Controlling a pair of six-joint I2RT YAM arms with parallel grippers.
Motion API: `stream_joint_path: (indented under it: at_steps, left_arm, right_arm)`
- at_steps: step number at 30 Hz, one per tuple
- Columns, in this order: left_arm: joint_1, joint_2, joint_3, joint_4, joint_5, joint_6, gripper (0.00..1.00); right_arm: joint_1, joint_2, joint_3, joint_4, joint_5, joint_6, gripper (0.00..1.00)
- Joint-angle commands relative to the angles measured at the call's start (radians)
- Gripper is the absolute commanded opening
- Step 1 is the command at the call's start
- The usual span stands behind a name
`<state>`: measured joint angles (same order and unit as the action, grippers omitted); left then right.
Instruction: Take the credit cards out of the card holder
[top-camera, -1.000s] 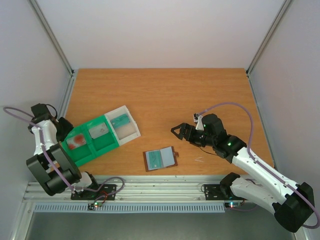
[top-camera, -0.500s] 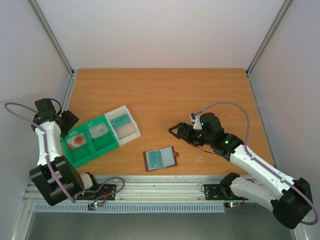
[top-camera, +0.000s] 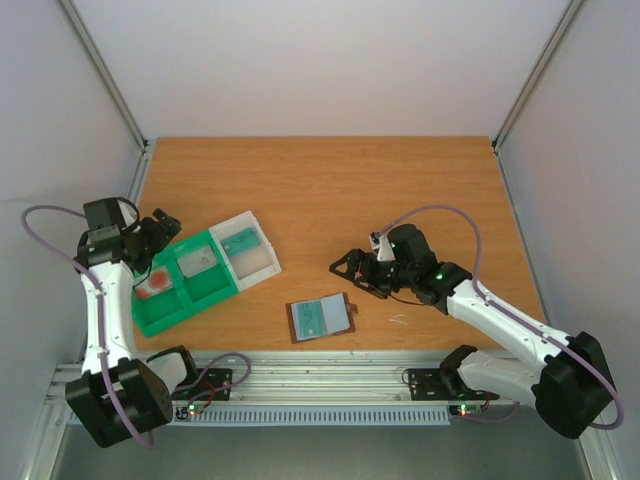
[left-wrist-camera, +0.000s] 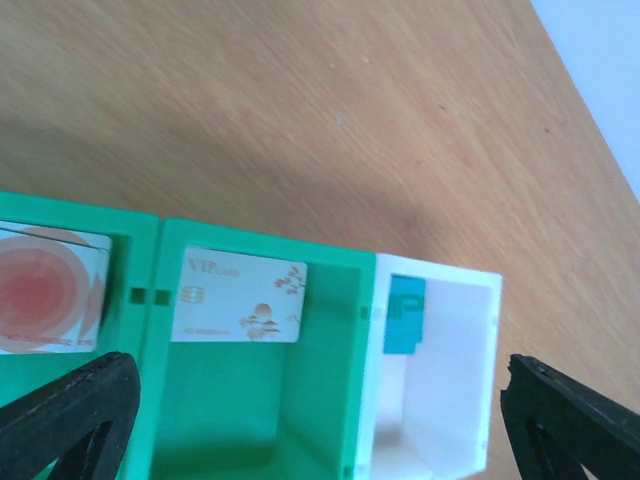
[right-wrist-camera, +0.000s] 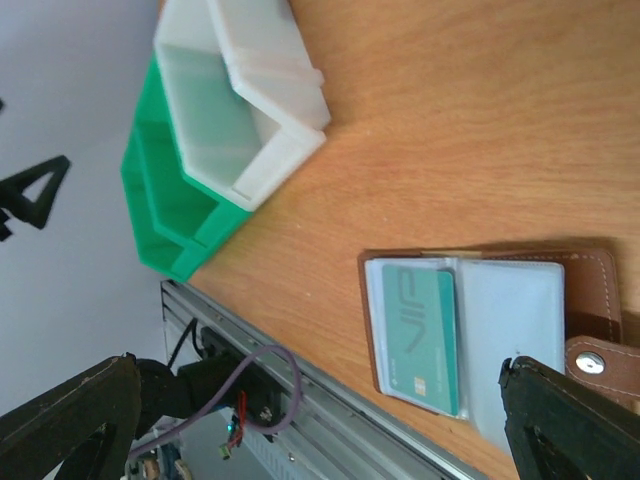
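Observation:
The brown card holder (top-camera: 320, 318) lies open near the table's front edge, with a teal card (right-wrist-camera: 420, 335) in its left grey-blue pocket. Three credit cards lie to the left: a red-blotched one (left-wrist-camera: 45, 300) and a white one (left-wrist-camera: 238, 298) in the green tray (top-camera: 205, 290), and a teal one (left-wrist-camera: 403, 313) in the white box (top-camera: 258, 262). My left gripper (top-camera: 163, 228) hangs open over the tray's far edge with nothing in it. To the right of the holder and a little beyond it, my right gripper (top-camera: 342, 275) is open and empty.
The green tray (left-wrist-camera: 260, 420) and the white box (left-wrist-camera: 440, 400) stand joined side by side at the left. A metal rail (right-wrist-camera: 330, 420) runs along the table's near edge just below the holder. Frame posts stand at the table's back corners.
My left gripper has opened and swung right, from beside the tray's left end to above its far edge. My right gripper has crept a little left toward the holder.

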<state>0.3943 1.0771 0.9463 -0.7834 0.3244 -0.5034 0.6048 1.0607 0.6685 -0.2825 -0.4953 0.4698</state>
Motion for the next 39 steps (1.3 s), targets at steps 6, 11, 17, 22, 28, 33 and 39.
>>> stream_joint_path:
  at_steps: [6, 11, 17, 22, 28, 33, 39]
  left_arm:
    - [-0.04, -0.095, 0.033, -0.072, 0.183, 0.012, 1.0]
    - [-0.064, -0.163, -0.02, -0.07, 0.271, 0.028, 0.94]
    - [-0.091, -0.196, -0.089, -0.051, 0.394, 0.012, 0.83]
    - [-0.184, -0.233, -0.088, -0.07, 0.393, 0.016, 0.78]
    - [-0.267, -0.288, -0.077, -0.085, 0.384, 0.009, 0.68]
    - [-0.336, -0.352, -0.146, -0.045, 0.397, -0.048, 0.62]
    - [-0.468, -0.368, -0.193, -0.083, 0.367, -0.051, 0.57]
  right_arm:
    - [0.027, 0.121, -0.013, 0.045, -0.083, -0.027, 0.93]
    - [0.078, 0.152, -0.02, 0.069, -0.05, -0.042, 0.83]
    - [0.163, 0.204, -0.003, 0.091, 0.011, -0.035, 0.61]
    - [0.241, 0.279, 0.029, 0.102, 0.051, -0.027, 0.39]
    - [0.309, 0.326, 0.061, 0.105, 0.106, -0.029, 0.32]
    - [0.316, 0.379, 0.094, 0.089, 0.098, -0.053, 0.28]
    - [0.316, 0.424, 0.119, 0.077, 0.114, -0.071, 0.24]
